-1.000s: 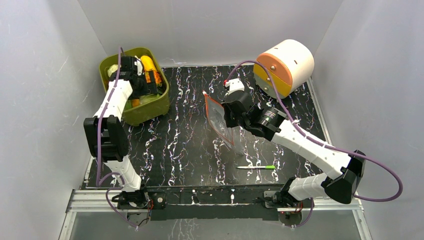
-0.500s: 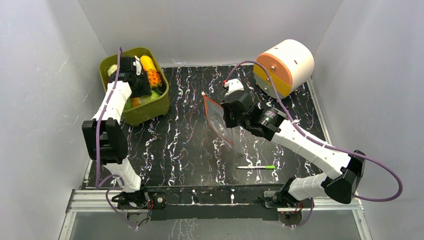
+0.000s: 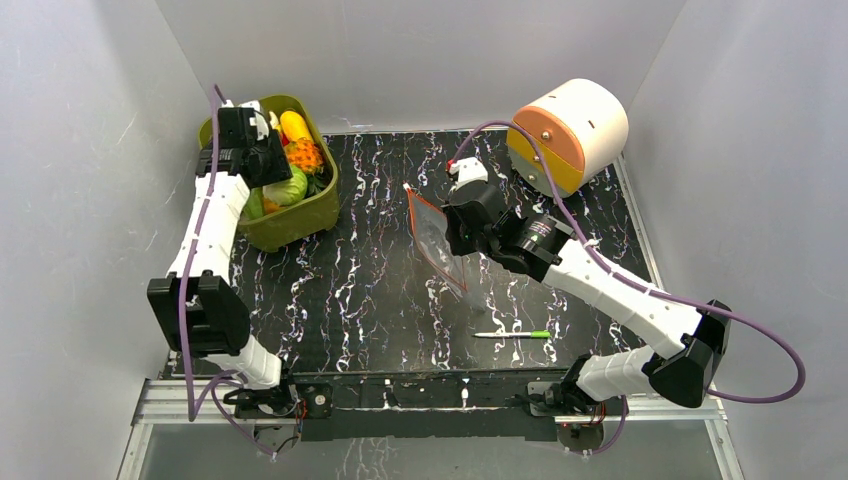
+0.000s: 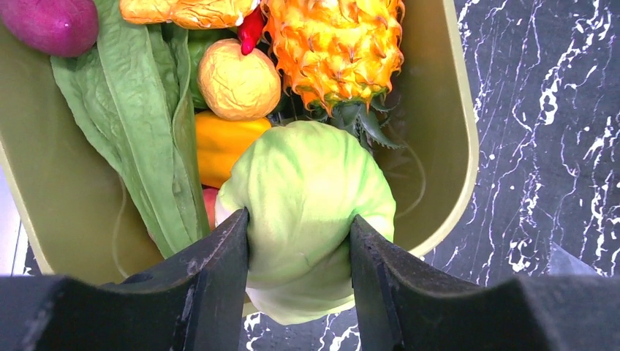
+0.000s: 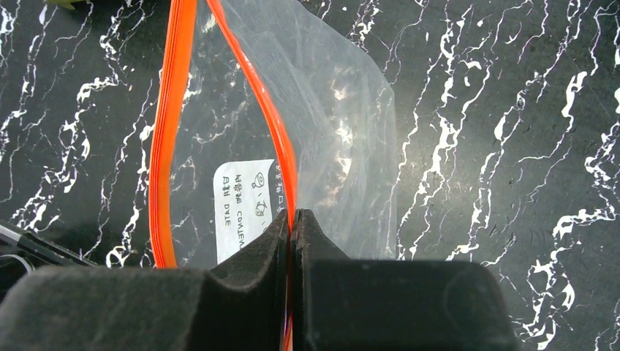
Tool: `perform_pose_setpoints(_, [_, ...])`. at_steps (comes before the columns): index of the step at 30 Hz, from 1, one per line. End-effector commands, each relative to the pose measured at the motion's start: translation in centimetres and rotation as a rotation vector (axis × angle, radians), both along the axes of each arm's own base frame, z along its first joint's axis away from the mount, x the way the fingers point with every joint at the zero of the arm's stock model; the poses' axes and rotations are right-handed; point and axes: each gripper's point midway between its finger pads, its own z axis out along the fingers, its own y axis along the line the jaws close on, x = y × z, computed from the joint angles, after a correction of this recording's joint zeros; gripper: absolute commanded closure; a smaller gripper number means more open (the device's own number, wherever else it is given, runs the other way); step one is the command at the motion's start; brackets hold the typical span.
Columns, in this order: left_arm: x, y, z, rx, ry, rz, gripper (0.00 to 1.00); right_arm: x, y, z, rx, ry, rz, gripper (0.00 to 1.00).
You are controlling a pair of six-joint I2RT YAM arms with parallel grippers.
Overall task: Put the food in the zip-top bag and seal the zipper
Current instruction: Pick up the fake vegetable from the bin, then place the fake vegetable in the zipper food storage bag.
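My left gripper (image 4: 300, 219) is shut on a green cabbage (image 4: 307, 197), held just above the olive-green bin (image 4: 457, 146). Other food lies in that bin: an orange pineapple (image 4: 336, 44), a yellow ball, a purple piece and a long green leaf. In the top view the cabbage (image 3: 287, 187) hangs over the bin (image 3: 300, 225) at the back left. My right gripper (image 5: 292, 216) is shut on one orange-red zipper (image 5: 267, 110) strip of the clear zip-top bag (image 5: 343, 110). It holds the bag (image 3: 437, 235) upright mid-table with its mouth gaping.
A thin green-and-white pen (image 3: 513, 334) lies on the black marbled table in front of the bag. A round white and orange container (image 3: 567, 133) stands at the back right. Grey walls close in both sides and the back.
My left gripper has shut on the cabbage and lifted it out of the bin, the arm rising almost straight up. The right arm and bag have not moved.
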Motion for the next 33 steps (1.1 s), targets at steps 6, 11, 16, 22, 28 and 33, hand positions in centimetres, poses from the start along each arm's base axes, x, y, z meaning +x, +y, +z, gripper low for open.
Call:
perform_pose_setpoints(6, [-3.1,-1.6,4.7,-0.108,-0.109,0.005,0.80,1.3,1.4,3.0,0.137,-0.048,-0.055,1.00])
perform_pose_setpoints(11, [-3.9,-2.9,6.4,-0.189,-0.155,-0.007,0.81,1.7,1.4,3.5,0.159,-0.057,-0.089,1.00])
perform_pose_setpoints(16, [-7.8,-8.7,10.3,-0.453,-0.260,-0.208,0.81,1.8,1.5,5.0,0.255,-0.071,-0.133,1.00])
perform_pose_setpoints(22, [-12.2,-15.9,11.4,-0.736,-0.239,-0.461,0.81,2.1,3.4,4.8,0.348,-0.039,-0.133,1.00])
perform_pose_setpoints(28, [-15.3,-20.2,13.5,-0.960,-0.237,-0.568,0.81,2.1,4.9,4.4,0.439,0.002,-0.140,1.00])
perform_pose_setpoints(33, [-16.3,-21.9,14.6,-1.059,-0.236,-0.594,0.81,2.0,5.3,4.1,0.466,0.019,-0.139,1.00])
